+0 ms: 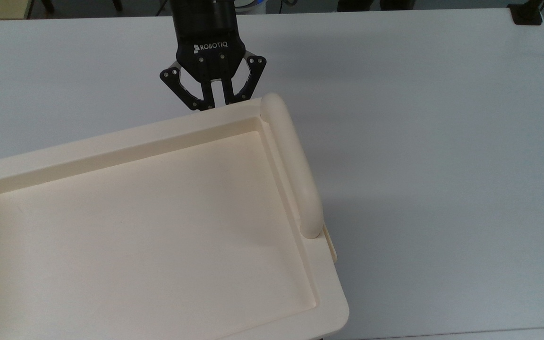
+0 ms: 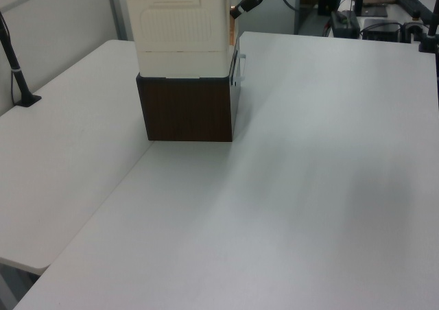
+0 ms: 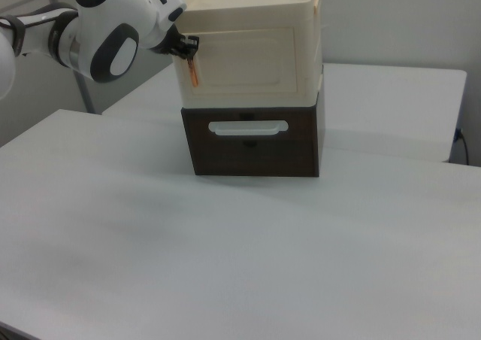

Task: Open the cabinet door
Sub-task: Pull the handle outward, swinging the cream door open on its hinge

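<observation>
Wide white flat tabletop (image 1: 432, 141) under everything. On it, a two-part cabinet: dark brown wooden lower box (image 3: 252, 156) with a white bar drawer pull (image 3: 248, 128) across its front, topped by a cream plastic upper unit (image 2: 180, 29). Seen from above, a wide recessed tray-like cream top (image 1: 149, 217), edged on the top view's right by a thick rounded cream bar handle (image 1: 293, 165). Facing the camera in the right view, the thin flat cream cabinet door (image 3: 252, 58), upright and flush against the upper unit's front, above the drawer. White robot arm (image 3: 113, 31) reaching in from the right view's left. Black two-finger gripper (image 1: 216, 105) right at the door's left edge in the right view (image 3: 193, 69), beside the cream top's far corner in the top view. Cannot tell whether jaws apart, together or clamped.
</observation>
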`<state>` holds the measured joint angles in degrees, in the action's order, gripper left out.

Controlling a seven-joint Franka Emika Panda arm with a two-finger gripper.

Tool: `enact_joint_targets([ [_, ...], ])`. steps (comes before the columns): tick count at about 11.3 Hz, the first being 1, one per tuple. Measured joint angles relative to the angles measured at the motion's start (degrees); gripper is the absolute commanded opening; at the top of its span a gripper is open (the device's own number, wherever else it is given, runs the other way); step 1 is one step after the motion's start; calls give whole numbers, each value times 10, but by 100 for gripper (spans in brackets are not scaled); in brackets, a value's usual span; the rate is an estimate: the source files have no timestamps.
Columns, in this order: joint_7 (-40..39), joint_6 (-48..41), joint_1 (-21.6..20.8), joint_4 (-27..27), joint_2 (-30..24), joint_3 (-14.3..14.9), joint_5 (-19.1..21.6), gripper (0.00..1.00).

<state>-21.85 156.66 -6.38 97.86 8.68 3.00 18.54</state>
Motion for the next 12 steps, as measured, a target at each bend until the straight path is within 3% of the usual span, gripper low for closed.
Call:
enact_joint_targets([
  [4, -1, -48, 12, 3, -19, -1, 0, 10],
  [5, -2, -53, 13, 4, -21, -1, 0, 26],
  [6, -3, -59, 15, 4, -23, -2, 0, 59],
  [7, -4, -71, 20, 4, -26, -1, 0, 71],
  [10, -5, -171, 61, 4, -53, 3, 0, 76],
  [12, -44, -261, 83, 5, -78, 32, -1, 79],
])
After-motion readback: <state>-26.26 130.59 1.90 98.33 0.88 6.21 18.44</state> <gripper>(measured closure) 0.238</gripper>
